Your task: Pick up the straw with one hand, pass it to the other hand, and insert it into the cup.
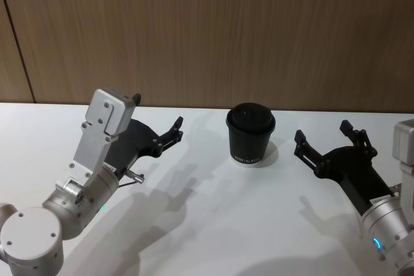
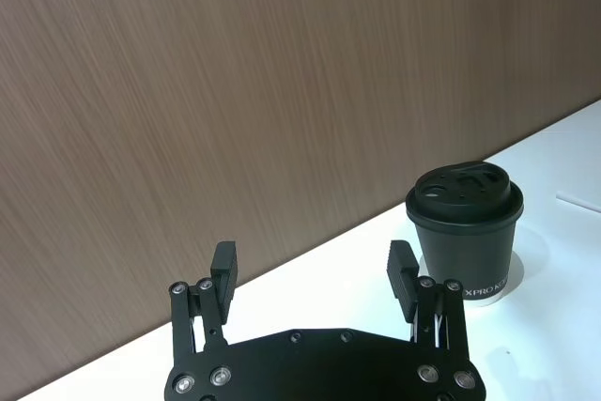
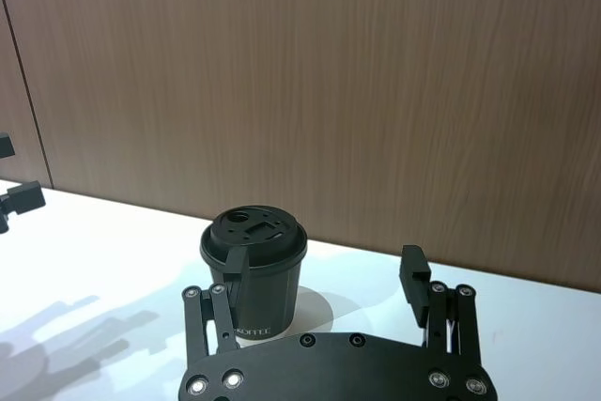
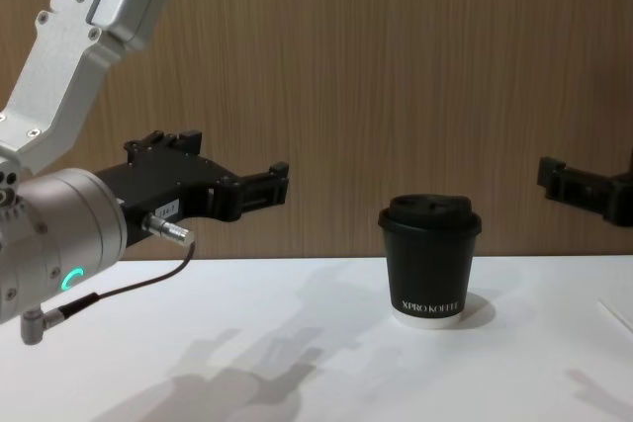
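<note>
I am holding my left pincer (image 1: 174, 130) above the table (image 1: 213, 224), out to the left of the cup (image 1: 251, 135). Its fingers are standing spread wide, released, with nothing between them, and it is pointing forward toward the wooden wall (image 1: 207, 30) and the cup. I am holding my right pincer (image 1: 323, 131) on the other side of the cup, also raised off the table and also released, its two fingers gaping apart and gripping nothing. The cup is standing upright on the table between the two pincers, near the wall and apart from both, with its black domed lid on and its white lettering facing me. A thin pale line is lying on the table off to the right of the cup, near the edge of the chest view. I am taking it for the straw (image 4: 614, 315), though it is too faint to be sure. Shadows of both arms are falling across the white table.
</note>
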Robot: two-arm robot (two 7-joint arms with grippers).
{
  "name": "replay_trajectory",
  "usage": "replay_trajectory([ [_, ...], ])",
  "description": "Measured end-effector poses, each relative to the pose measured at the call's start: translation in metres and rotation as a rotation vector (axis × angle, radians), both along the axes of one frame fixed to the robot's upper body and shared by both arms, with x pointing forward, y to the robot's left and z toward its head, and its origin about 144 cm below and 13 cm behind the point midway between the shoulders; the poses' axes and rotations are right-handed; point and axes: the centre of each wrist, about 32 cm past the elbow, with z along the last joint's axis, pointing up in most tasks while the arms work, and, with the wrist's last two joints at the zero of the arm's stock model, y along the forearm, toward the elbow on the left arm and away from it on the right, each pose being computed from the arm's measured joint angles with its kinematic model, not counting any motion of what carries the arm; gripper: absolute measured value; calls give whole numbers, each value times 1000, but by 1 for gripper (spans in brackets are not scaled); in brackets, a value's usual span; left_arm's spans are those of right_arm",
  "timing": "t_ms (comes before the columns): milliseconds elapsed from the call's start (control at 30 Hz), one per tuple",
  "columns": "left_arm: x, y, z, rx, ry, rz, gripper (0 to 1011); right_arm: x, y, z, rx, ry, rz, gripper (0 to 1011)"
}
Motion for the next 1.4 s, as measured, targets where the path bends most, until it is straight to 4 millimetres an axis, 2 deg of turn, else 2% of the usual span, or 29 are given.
replay_trajectory([
  [1400, 0, 0, 0, 0, 0, 0, 1003, 0, 0, 0, 0, 0, 0, 1001],
])
